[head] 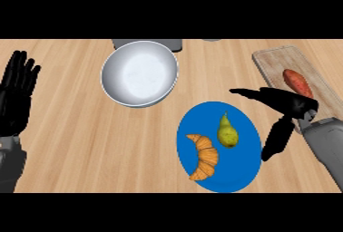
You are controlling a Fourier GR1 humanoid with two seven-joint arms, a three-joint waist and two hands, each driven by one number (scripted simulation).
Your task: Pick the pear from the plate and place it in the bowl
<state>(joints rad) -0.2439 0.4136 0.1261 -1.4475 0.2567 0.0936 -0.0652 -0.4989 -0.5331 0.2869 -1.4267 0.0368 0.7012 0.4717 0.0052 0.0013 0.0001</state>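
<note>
On the blue plate the pear lies stem toward the counter's far edge, right hand fingers spread beside it.

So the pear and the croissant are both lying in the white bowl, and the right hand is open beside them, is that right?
Not quite. The head view shows the pear and croissant lying on the blue plate, not in the white bowl, which holds nothing. The right hand is open beside them, as you said.
</note>
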